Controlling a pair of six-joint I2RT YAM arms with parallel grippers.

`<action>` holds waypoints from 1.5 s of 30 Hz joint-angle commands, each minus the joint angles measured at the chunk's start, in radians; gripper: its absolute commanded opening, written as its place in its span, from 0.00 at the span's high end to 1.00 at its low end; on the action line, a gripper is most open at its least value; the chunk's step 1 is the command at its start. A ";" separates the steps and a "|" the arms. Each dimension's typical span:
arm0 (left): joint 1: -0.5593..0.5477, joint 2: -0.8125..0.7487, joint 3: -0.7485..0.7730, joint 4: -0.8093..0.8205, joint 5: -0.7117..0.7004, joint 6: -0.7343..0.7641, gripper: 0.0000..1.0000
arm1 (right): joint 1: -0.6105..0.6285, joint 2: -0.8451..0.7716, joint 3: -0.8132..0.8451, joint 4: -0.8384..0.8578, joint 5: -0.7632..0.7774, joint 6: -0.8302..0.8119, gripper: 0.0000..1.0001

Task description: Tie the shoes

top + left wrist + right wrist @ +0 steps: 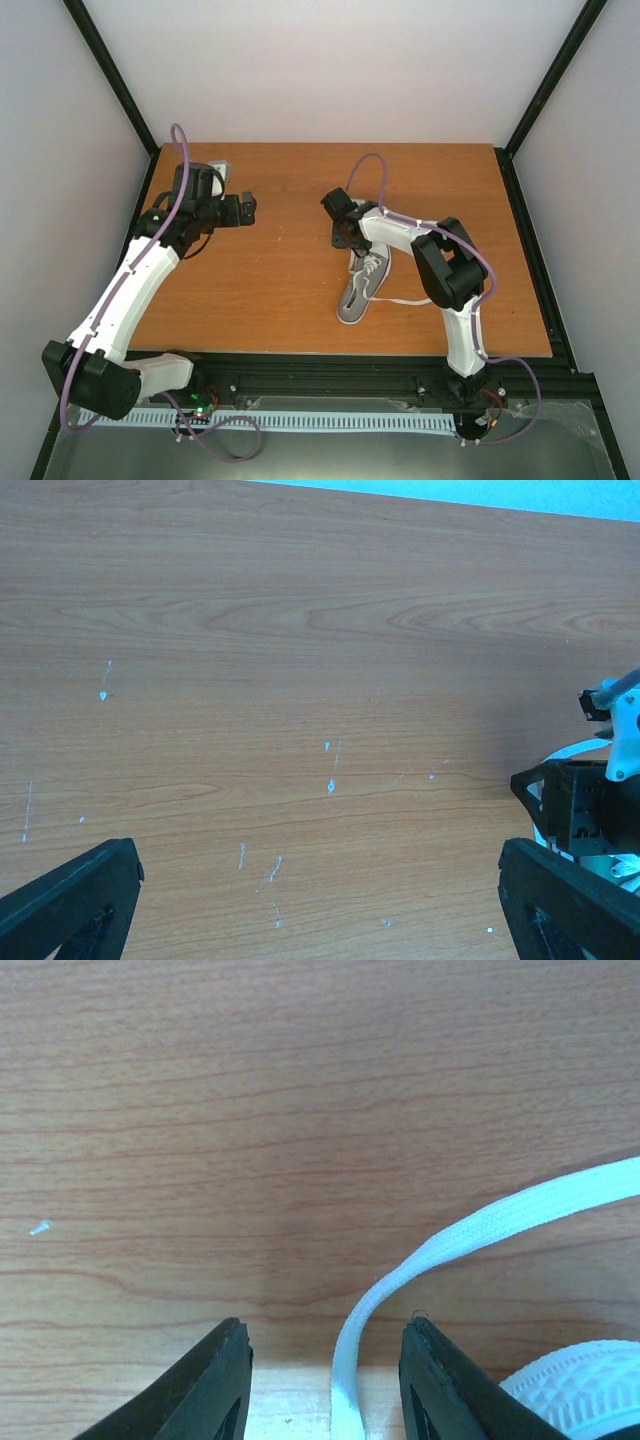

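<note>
Since I want the lace (480, 1222) pinched, my right gripper (325, 1328) straddles it, jaws apart, lower centre; left gripper (318, 855) gapes.

The shoe (360, 290) lies on the counter (260, 300), right of centre. The right pincer (325, 1322) sits just above the shoe's upper end, with a lace (470, 1225) running between its fingers. The left pincer (248, 208) hangs at upper left, well apart.
</note>
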 commanded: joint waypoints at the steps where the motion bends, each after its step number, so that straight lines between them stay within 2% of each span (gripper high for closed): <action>1: 0.008 -0.011 0.003 -0.005 0.014 0.017 0.00 | -0.007 0.032 -0.006 -0.018 -0.019 0.012 0.59; 6: 0.008 -0.011 0.003 -0.005 0.023 0.018 0.00 | -0.013 0.013 -0.026 -0.004 -0.023 0.017 0.66; 12: 0.008 -0.014 0.001 -0.005 0.018 0.018 0.00 | -0.020 0.011 0.002 -0.020 -0.037 -0.011 0.96; 13: 0.008 -0.014 0.000 -0.005 0.018 0.018 0.00 | -0.024 0.004 0.001 -0.016 -0.050 -0.014 0.97; 19: 0.008 -0.013 -0.009 0.008 0.034 0.018 0.00 | -0.030 -0.138 -0.036 0.043 -0.116 -0.046 0.97; 23: -0.027 -0.020 -0.041 0.040 0.180 -0.063 0.01 | -0.029 -0.282 -0.096 0.071 -0.123 -0.067 0.97; 25: -0.092 -0.040 -0.110 0.123 0.241 -0.144 0.02 | -0.029 -0.344 -0.133 0.074 -0.113 -0.070 0.97; 28: -0.252 -0.043 -0.234 0.261 0.270 -0.257 0.04 | -0.029 -0.413 -0.191 0.077 -0.108 -0.069 0.97; 31: -0.351 -0.010 -0.352 0.446 0.313 -0.359 0.10 | -0.029 -0.477 -0.258 0.105 -0.107 -0.050 0.97; 37: -0.509 0.110 -0.433 0.638 0.279 -0.384 0.14 | -0.029 -0.562 -0.350 0.138 -0.095 -0.030 0.97; 45: -0.587 0.309 -0.397 0.796 0.257 -0.338 0.29 | -0.029 -0.607 -0.400 0.158 -0.088 -0.030 0.97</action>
